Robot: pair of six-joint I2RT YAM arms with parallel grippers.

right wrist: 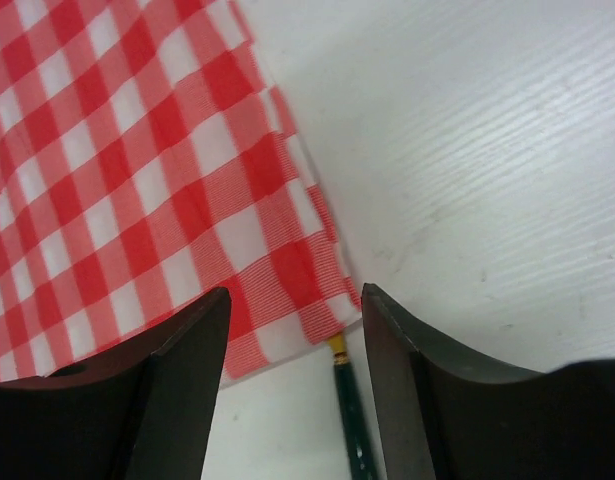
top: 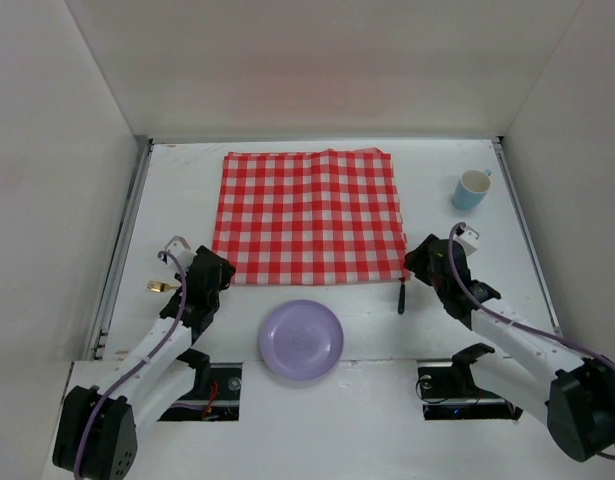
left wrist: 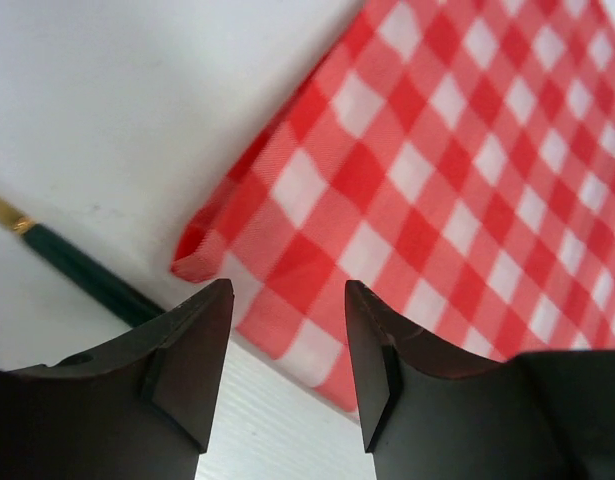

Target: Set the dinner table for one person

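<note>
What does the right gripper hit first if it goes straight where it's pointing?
The right gripper looks aimed at the near corner of the checked cloth, so likely that first. The green-handled utensil lies just beside that corner, and depth is unclear, so it could touch too.

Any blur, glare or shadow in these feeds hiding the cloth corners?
Top external: even light, no glare, cloth crisp. Left wrist: cloth corner clear, left gripper dark and soft close up. Right wrist: weave and table grain sharp, right gripper dark.

Plain white walls (top: pixel 317 60) all around
</note>
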